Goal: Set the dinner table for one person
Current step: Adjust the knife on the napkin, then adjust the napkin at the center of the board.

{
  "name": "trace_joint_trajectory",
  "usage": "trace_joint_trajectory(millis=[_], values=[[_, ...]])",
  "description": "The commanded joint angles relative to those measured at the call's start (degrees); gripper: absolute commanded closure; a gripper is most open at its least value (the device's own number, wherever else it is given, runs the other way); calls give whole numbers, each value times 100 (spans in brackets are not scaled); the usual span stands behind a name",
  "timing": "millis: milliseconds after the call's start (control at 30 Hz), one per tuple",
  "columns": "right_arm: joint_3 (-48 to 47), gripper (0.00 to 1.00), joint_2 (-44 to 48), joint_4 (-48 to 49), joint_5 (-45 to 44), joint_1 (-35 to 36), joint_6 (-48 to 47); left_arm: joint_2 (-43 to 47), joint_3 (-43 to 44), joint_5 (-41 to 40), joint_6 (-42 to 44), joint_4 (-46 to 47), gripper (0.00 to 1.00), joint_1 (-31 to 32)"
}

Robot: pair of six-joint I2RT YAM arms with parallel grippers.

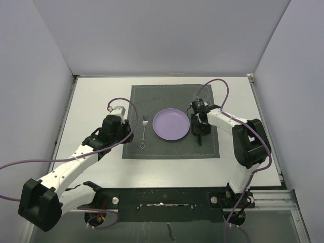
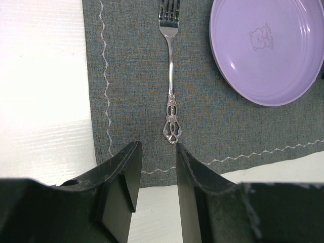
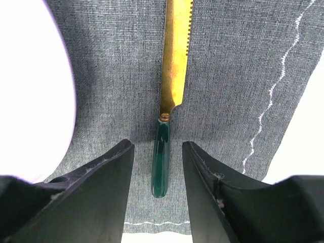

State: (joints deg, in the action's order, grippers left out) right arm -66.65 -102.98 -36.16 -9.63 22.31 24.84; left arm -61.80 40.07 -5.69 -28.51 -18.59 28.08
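The white dinner table (image 1: 96, 101) carries a dark grey placemat (image 1: 172, 96) with a purple plate (image 1: 172, 124) at its centre. Left of the plate, a silver fork (image 2: 172, 76) lies on the mat. A knife (image 3: 173, 66) with a gold blade and a green handle lies on the mat right of the plate. My right gripper (image 3: 157, 144) is open, one finger on each side of the green handle without touching it. Left of the fork, over the mat's left edge, my left gripper (image 2: 158, 147) stands part open and empty.
Grey walls enclose the table on three sides. The right arm (image 1: 248, 142) reaches in from the right over the mat's edge. The left arm (image 1: 76, 162) lies across the near left of the table. A black rail (image 1: 162, 197) runs along the near edge.
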Motion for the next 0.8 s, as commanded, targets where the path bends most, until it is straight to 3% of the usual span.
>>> trace_joint_trajectory(millis=[0, 300, 367, 433, 467, 500, 767], values=[[-173, 55, 584, -35, -198, 103, 3, -38, 2, 55, -93, 259, 69, -4], [-671, 55, 1594, -612, -642, 226, -102, -105, -18, -114, -48, 327, 69, -12], [-747, 64, 1871, -692, -851, 217, -155, -176, 27, -242, -2, 403, 73, -20], [-769, 91, 2118, -771, -1114, 173, -168, -289, 132, -325, 36, 505, 86, -38], [-759, 100, 2224, -822, -1202, 120, -146, -357, 194, -343, 38, 547, 94, -50], [-726, 100, 2335, -866, -1270, 79, -124, -426, 262, -347, 51, 569, 100, -56], [420, 100, 3013, -748, -1032, -33, 225, -636, 263, -338, -101, 607, 100, -71]])
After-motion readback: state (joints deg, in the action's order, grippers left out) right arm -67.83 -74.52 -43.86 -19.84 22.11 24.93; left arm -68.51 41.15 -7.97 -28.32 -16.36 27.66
